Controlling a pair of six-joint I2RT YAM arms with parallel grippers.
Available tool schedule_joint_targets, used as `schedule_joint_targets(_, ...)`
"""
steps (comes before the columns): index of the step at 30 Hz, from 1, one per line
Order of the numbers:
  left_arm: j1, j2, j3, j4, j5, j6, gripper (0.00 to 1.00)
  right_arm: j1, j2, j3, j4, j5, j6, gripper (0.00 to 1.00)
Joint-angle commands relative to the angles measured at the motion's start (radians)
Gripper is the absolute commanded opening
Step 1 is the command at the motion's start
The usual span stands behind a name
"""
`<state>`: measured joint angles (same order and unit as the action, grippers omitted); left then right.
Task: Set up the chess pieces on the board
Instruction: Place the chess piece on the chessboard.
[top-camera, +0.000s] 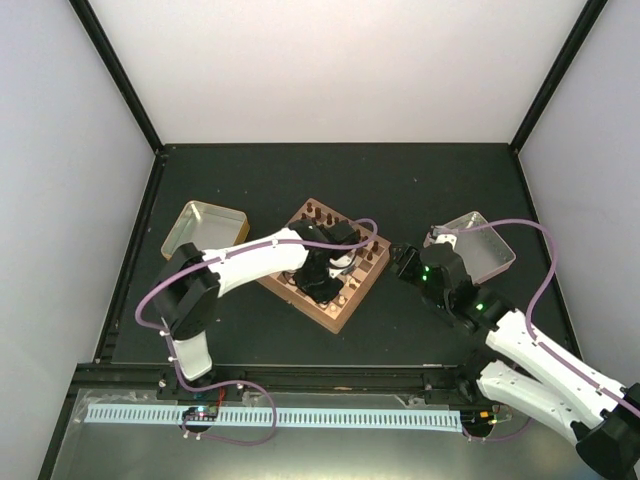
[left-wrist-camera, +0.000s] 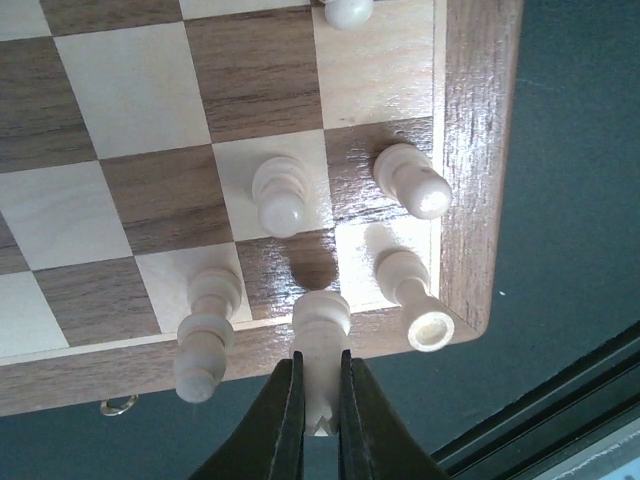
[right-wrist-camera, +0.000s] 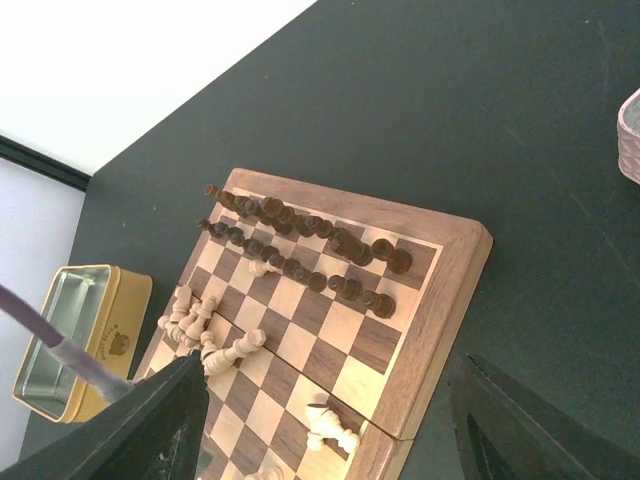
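On the dark table, top view: board set cornerwise at centre, between a gold tin on the left and a silver tray on the right. The left arm reaches over the board, with the left gripper above its near half. The right gripper hangs just off the board's right corner, near the tray.

Left wrist view: left gripper clamped narrow on one cream piece, upright at the edge row by the reddish rim. Other cream chess pieces stand on the neighbouring squares at this corner.

Right wrist view: right gripper spread wide, nothing between its fingers. Dark pieces fill two rows along the board's far side. Cream pieces are bunched at the left edge, several tipped over. The gold tin lies beyond them.
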<state>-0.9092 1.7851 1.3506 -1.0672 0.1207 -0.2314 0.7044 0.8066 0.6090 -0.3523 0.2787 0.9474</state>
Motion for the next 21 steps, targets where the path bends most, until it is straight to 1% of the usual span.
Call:
schedule_joint_targets(1,-0.006,0.037,0.054,-0.061,-0.032,0.021,0.08,-0.009,-0.017,-0.017,-0.002,0.031,-0.007,0.67)
schedule_joint_targets(8,-0.005,0.076,0.076,-0.072,-0.045,0.022,0.12,-0.014,-0.017,-0.018,-0.002,0.025,-0.007,0.68)
schedule_joint_targets(21,-0.005,0.102,0.094,-0.056,-0.012,0.048,0.14,-0.017,-0.012,-0.019,-0.005,0.016,-0.004,0.68)
